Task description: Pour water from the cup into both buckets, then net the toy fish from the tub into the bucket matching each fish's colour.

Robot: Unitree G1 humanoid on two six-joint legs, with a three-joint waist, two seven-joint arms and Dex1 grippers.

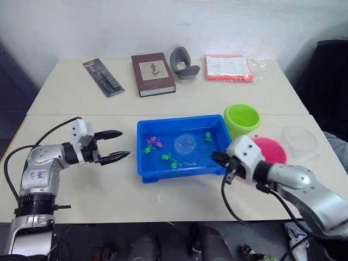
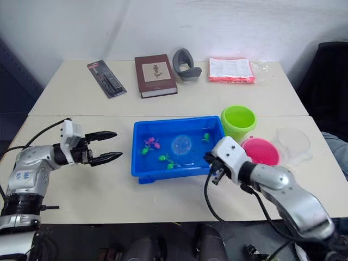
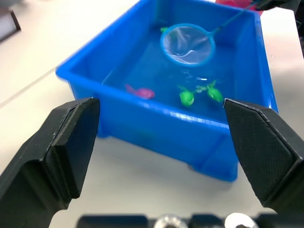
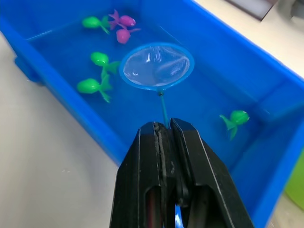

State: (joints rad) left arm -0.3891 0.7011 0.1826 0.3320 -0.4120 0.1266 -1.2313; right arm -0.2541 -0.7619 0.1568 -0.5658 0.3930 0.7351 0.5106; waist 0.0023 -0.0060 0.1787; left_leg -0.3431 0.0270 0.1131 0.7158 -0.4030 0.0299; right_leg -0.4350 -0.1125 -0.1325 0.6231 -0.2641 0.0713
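Observation:
The blue tub point(image 1: 179, 174) sits mid-table holding water and several toy fish, among them a pink one point(image 1: 154, 142) and green ones point(image 4: 88, 86) point(image 4: 234, 117). My right gripper point(image 4: 164, 127) is shut on the thin handle of a small blue-rimmed net point(image 4: 156, 66), whose hoop is held above the tub's water with no fish in it. At the tub's right corner the right gripper point(image 1: 219, 159) reaches in. The green bucket point(image 1: 241, 119) and pink bucket point(image 1: 270, 150) stand right of the tub, the clear cup point(image 1: 298, 141) beyond them. My left gripper point(image 1: 116, 145) stands open left of the tub.
At the back of the table lie a black package point(image 1: 103, 77), a brown book point(image 1: 153, 74), a grey curved object point(image 1: 184, 63) and a red-pink packet point(image 1: 228, 68). A dark chair point(image 1: 326, 81) stands at the right.

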